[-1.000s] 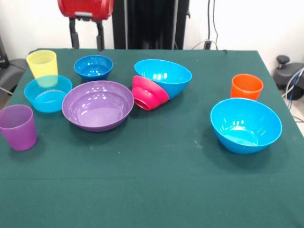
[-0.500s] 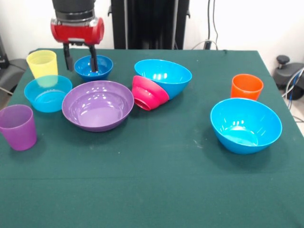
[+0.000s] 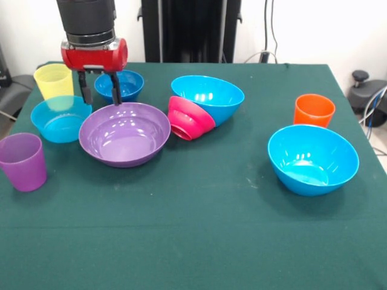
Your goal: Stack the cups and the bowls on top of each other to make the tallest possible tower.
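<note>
My gripper (image 3: 99, 98) hangs open over the far left rim of the wide purple bowl (image 3: 124, 134); one finger is by the rim, the other just outside it. Behind it sits a small dark blue bowl (image 3: 126, 84). To the left stand a yellow cup (image 3: 53, 80), a shallow light blue bowl (image 3: 60, 119) and a purple cup (image 3: 23, 161). A magenta bowl (image 3: 189, 118) lies tilted against a tilted blue bowl (image 3: 208, 96). At the right are an orange cup (image 3: 314, 110) and a large blue bowl (image 3: 312, 159). Nothing is stacked as a tower.
The green cloth table (image 3: 193, 235) has a wide bare stretch at the front. Cables and a black object (image 3: 369, 90) lie beyond the right edge.
The gripper has come down and towards the camera, from above the small dark blue bowl to the purple bowl's far rim. The cups and bowls have not moved.
</note>
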`<state>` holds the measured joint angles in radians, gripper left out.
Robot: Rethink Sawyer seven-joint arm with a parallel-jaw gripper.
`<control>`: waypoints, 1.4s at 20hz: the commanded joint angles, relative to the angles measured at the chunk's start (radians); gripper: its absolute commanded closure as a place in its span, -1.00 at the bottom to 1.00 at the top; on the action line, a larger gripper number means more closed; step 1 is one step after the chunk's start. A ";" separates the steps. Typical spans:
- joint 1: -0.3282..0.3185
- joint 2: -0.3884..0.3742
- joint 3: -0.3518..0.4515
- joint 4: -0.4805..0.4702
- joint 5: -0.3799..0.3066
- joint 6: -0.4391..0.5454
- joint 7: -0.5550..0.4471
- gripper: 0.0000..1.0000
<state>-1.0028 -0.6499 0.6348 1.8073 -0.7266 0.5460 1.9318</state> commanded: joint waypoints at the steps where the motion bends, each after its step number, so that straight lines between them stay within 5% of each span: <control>1: 0.006 0.010 0.059 -0.041 -0.073 0.087 -0.309 -1.00; 15: -0.052 -0.036 0.097 -0.003 -0.054 0.129 -0.348 -1.00; 28: -0.085 0.073 0.067 -0.035 -0.152 0.088 -0.374 -1.00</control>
<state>-1.1248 -0.6424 0.7058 1.8059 -0.7424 0.5601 1.8739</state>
